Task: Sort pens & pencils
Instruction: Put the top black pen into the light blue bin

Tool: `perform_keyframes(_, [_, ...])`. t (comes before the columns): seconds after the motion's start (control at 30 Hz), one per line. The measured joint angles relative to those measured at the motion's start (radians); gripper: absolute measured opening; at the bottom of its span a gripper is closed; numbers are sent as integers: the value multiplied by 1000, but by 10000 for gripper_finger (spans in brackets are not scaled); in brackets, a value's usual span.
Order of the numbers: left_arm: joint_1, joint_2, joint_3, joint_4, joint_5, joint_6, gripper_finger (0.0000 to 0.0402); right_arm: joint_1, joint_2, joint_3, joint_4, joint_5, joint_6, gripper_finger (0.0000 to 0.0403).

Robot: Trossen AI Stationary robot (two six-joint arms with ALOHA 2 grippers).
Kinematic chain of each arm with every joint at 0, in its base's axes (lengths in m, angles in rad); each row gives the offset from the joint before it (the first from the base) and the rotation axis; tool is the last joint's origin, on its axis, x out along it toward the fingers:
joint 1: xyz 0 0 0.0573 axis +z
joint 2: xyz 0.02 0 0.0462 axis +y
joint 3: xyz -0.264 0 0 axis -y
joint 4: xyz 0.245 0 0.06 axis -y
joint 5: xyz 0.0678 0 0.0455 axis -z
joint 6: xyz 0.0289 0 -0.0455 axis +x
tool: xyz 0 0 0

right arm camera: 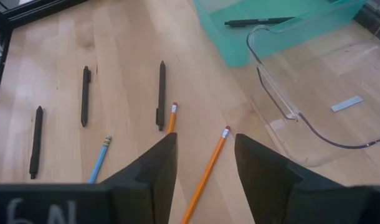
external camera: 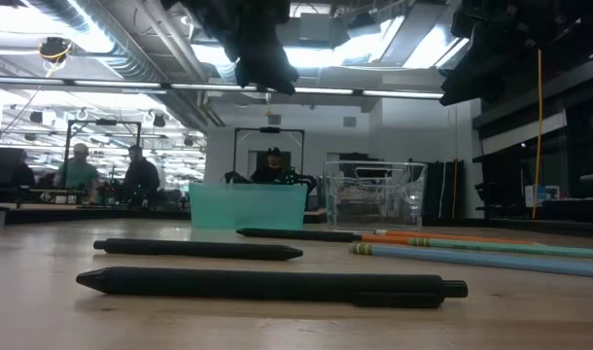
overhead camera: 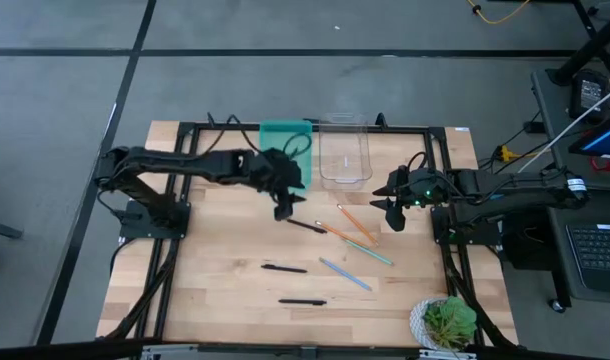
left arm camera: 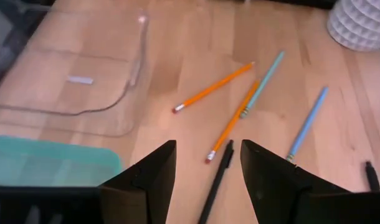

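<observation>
Black pen (left arm camera: pixel 216 182) lies on table (overhead camera: pixel 215 290) just below left gripper (left arm camera: pixel 205 180), jaws apart, straddling its line. One pen (right arm camera: pixel 258 22) already in teal bin (right arm camera: pixel 283 31). Descend straight, grip mid-barrel, avoid orange pencil (left arm camera: pixel 230 122) beside tip. Right gripper (right arm camera: pixel 202 171) hovers open over pencils.

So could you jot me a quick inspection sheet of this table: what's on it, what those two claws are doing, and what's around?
Surface: wooden table.
Job's things: three black pens on the table, one in the teal bin; two orange pencils and two light-blue pencils lie loose.
Containers: teal bin beside the clear bin, which holds no pens or pencils.
Clutter: potted plant at a corner.
Grippers: left gripper open above a pen; right gripper open over an orange pencil.
Cables: yellow cable on the floor.
Surroundings: people at distant desks.
</observation>
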Motion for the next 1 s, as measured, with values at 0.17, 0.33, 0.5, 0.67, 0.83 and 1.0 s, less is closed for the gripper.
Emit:
perform_keyframes(0.17, [-84, -1, 0, 10, -63, 22, 173, 0, 0, 0, 0, 0, 1, 162])
perform_keyframes(0.33, [-100, 63, 2, 63, -156, 10, 173, 0, 0, 0, 0, 0, 0, 162])
perform_keyframes(0.5, [-87, 146, 1, 56, -107, -13, 173, 0, 0, 0, -11, -1, 16, 162])
perform_keyframes(0.67, [-87, 231, 1, 36, -101, -13, 173, 0, 0, 0, -24, -9, 27, 162])
perform_keyframes(0.83, [-86, 318, 0, -4, -101, -13, 173, 0, 0, 0, -23, -8, 27, 162])
perform_keyframes(1.0, [-91, 373, 0, 0, -103, -13, 173, 0, 0, 0, -23, -8, 26, 162])
